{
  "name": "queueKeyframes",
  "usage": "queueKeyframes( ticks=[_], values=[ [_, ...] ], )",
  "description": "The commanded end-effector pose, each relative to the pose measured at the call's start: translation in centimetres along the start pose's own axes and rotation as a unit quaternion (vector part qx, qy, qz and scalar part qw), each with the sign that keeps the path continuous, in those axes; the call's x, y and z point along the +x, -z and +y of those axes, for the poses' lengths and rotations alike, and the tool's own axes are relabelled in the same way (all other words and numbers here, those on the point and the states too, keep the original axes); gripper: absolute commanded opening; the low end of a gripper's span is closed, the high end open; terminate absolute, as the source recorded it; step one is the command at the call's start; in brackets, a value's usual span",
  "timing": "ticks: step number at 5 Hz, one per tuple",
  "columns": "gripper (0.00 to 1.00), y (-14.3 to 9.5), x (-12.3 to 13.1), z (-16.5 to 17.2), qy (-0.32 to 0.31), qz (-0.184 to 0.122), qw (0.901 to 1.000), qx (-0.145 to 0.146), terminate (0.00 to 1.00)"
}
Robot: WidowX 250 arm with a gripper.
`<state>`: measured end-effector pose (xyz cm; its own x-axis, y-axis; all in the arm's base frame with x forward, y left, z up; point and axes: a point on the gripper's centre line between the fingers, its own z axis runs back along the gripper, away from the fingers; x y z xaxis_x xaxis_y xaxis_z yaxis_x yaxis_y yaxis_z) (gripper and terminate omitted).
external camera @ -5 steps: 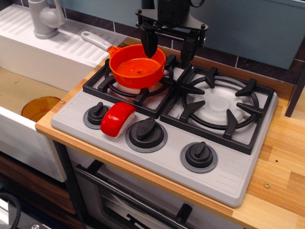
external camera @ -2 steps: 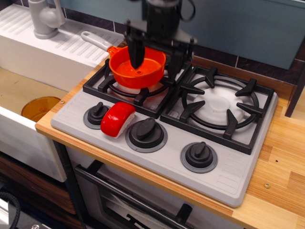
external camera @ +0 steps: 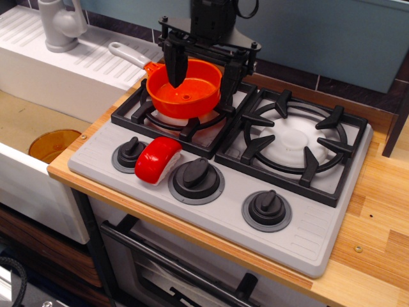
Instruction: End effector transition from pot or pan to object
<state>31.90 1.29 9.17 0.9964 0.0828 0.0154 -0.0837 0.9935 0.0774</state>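
Note:
The orange saucepan [external camera: 184, 93] with a light grey handle sits on the left burner grate of the toy stove. My black gripper [external camera: 201, 78] hangs over it, open and empty. One finger [external camera: 175, 69] points down above the pan's inside and the other is just past its right rim. The glossy red block with a white underside [external camera: 157, 160] lies on the grey stove front between two black knobs, nearer the camera than the pan and apart from the gripper.
Three black knobs [external camera: 195, 177] line the stove front. The right burner grate [external camera: 294, 142] is bare. A white sink [external camera: 38, 137] with an amber disc [external camera: 54, 145] is to the left, with a grey faucet [external camera: 61, 22] behind. The wooden counter edge [external camera: 377, 211] runs right.
My gripper has moved left, from over the pan's right rim to more squarely over the pan. The pan and the red block have not moved.

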Motion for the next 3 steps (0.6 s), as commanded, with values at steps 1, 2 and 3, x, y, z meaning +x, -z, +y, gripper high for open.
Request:
queueKeyframes(
  ticks=[1, 2, 3],
  values=[
    [1.0, -2.09, -2.1, 2.79, 0.014, -0.053, 0.9984, 0.016, 0.0],
    [1.0, -1.93, -2.73, 2.82, 0.012, -0.053, 0.9984, 0.017, 0.0],
    [1.0, -1.12, -2.99, 2.75, 0.012, -0.061, 0.9979, 0.018, 0.0]
  ],
)
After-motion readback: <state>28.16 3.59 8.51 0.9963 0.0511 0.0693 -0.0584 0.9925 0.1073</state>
